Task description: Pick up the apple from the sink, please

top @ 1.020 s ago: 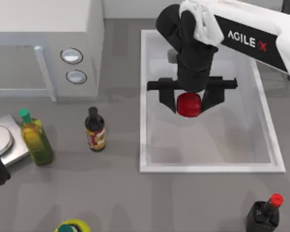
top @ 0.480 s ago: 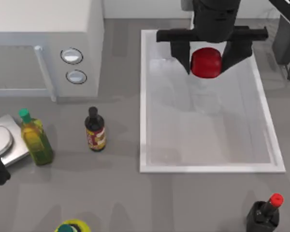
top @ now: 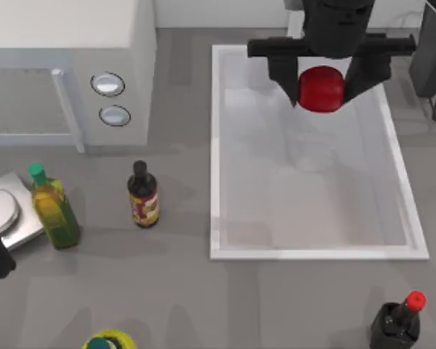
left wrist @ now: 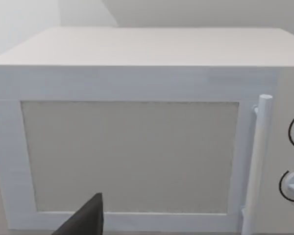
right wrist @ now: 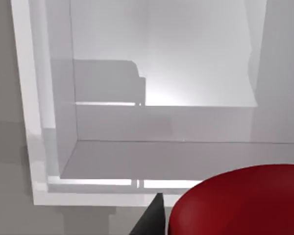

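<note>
1. Two arms share the desk (top: 174,291); the left arm sits parked at the top view's far left edge, beside a scale (top: 11,211), and whether the left gripper's fingers are open or closed cannot be told.
2. Left of the sink stand a white microwave (top: 65,65), a green-capped oil bottle (top: 52,209) and a dark sauce bottle (top: 142,196) whose red-and-yellow label is too small to read.
3. Over the far end of the sink (top: 216,218), the right gripper (top: 320,86) has its black fingers closed on the apple (top: 320,89), one on each side.
4. Glossy, deep red and rounded, the apple (right wrist: 245,203) hangs above the white basin, clear of its floor.
5. Near the right front corner stands a red-capped dark bottle (top: 396,323).
</note>
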You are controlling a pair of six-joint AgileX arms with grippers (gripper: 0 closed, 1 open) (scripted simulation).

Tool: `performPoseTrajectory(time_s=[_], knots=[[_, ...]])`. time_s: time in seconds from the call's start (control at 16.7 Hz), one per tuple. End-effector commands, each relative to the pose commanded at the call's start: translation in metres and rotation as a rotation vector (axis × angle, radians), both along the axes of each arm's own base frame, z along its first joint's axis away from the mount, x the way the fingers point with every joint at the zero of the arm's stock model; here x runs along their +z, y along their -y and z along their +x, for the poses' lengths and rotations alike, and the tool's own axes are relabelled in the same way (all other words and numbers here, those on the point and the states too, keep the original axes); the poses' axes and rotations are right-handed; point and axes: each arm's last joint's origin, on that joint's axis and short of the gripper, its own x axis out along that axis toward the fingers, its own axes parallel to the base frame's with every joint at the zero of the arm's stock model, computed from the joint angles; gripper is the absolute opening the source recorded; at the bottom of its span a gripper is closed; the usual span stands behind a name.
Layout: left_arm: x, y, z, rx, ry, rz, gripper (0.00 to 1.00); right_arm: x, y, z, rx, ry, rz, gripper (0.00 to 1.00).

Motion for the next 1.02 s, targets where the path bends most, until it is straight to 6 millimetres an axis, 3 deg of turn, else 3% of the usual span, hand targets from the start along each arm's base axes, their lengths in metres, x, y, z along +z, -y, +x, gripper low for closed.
performPoseTrajectory(time_s=[0.18, 0.36, 0.66, 0.84, 1.02], knots=[[0.0, 0.0, 0.0, 0.0, 0.0, 0.0, 1.0, 0.003, 0.045, 0.009, -0.001, 0.0, -0.001, 0.0], [0.0, 0.0, 0.0, 0.0, 0.0, 0.0, 1.0, -0.004, 0.107, 0.011, -0.004, -0.032, -0.011, 0.0], [0.0, 0.0, 0.0, 0.0, 0.0, 0.0, 1.0, -0.017, 0.201, -0.012, -0.009, -0.063, -0.007, 0.0], [0.0, 0.0, 0.0, 0.0, 0.0, 0.0, 1.0, -0.017, 0.224, -0.021, -0.01, -0.053, -0.003, 0.0], [0.0, 0.0, 0.0, 0.0, 0.0, 0.0, 1.0, -0.017, 0.225, -0.022, -0.01, -0.053, -0.003, 0.0]])
